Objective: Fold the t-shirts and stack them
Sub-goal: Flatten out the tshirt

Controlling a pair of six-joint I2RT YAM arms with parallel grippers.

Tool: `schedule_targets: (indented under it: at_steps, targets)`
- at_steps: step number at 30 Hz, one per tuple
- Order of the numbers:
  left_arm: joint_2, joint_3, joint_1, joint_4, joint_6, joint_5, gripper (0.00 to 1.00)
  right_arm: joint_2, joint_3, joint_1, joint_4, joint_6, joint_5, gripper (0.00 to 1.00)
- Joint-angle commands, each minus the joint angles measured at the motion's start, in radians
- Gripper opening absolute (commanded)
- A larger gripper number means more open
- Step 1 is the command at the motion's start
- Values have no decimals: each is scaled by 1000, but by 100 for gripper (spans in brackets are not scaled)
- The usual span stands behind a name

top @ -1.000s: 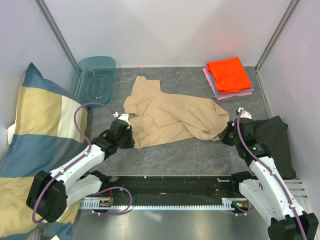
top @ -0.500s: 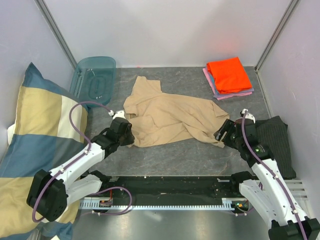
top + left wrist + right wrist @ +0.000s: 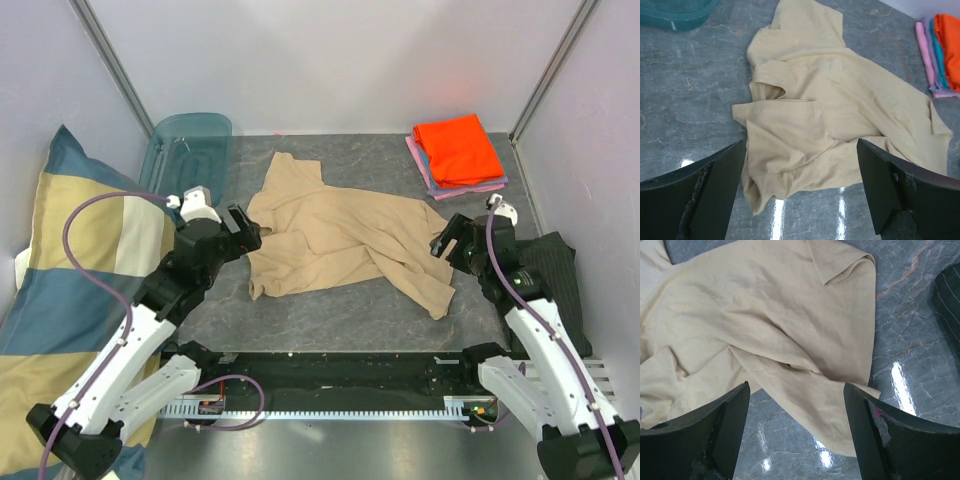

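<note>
A tan t-shirt [image 3: 340,240] lies crumpled and spread on the grey table, also seen in the left wrist view [image 3: 830,110] and the right wrist view [image 3: 765,325]. My left gripper [image 3: 243,228] hangs open high above its left edge, nothing between the fingers [image 3: 801,150]. My right gripper [image 3: 448,240] hovers open over the shirt's right corner, also empty [image 3: 796,390]. A folded stack with an orange t-shirt [image 3: 458,148] on top, over blue and pink ones, sits at the back right [image 3: 947,45].
A teal plastic bin [image 3: 187,155] stands at the back left. A big blue-and-cream checked pillow [image 3: 70,270] leans along the left side. A dark grey striped cloth [image 3: 555,280] lies at the right edge [image 3: 947,295]. Walls enclose three sides.
Both grippers have opened, let go of the tan t-shirt and lifted away from it. The shirt's right corner now lies flat, pointing toward the front.
</note>
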Motion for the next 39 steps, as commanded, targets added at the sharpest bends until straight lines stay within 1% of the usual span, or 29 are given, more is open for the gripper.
schedule_targets:
  at_steps: [1,3,10,13,15,17,18,19,20,22,23,24,25,28,32,35,39]
  targets:
    - [106,-7,-4,6,27,-50,100,73,37,2,105,-44,17,84]
    - [128,-23,-4,46,19,-41,100,98,43,2,134,-58,26,84]
    - [289,-50,-4,188,27,-21,100,262,74,1,249,-105,72,85]
    - [370,-55,-4,249,28,13,100,336,74,1,318,-121,66,86]
    - [427,-61,-4,304,21,60,100,383,74,1,378,-127,49,86]
    - [465,-56,-7,332,7,96,100,475,95,1,407,-136,32,87]
    - [512,-52,-18,341,4,102,100,508,107,2,415,-138,26,87]
    - [533,-40,-30,352,-1,104,100,575,123,1,415,-147,23,87]
    - [556,-32,-44,355,-10,105,100,606,150,2,423,-150,22,87]
    - [615,-10,-99,366,-21,104,100,688,181,1,438,-162,8,88]
    - [632,-4,-122,369,-33,96,100,715,208,2,444,-173,-4,88]
    - [649,5,-171,367,-41,91,100,739,221,1,449,-179,-9,88]
    - [684,17,-191,367,-47,87,100,785,235,1,449,-182,-12,88]
    - [732,23,-243,369,-94,84,100,850,265,1,452,-193,-17,88]
    - [778,14,-259,379,-133,90,100,890,237,1,476,-190,-44,88]
    - [819,23,-259,381,-116,74,100,907,198,6,481,-184,-87,87]
    - [895,80,-242,364,-93,71,100,879,126,19,484,-168,-129,87]
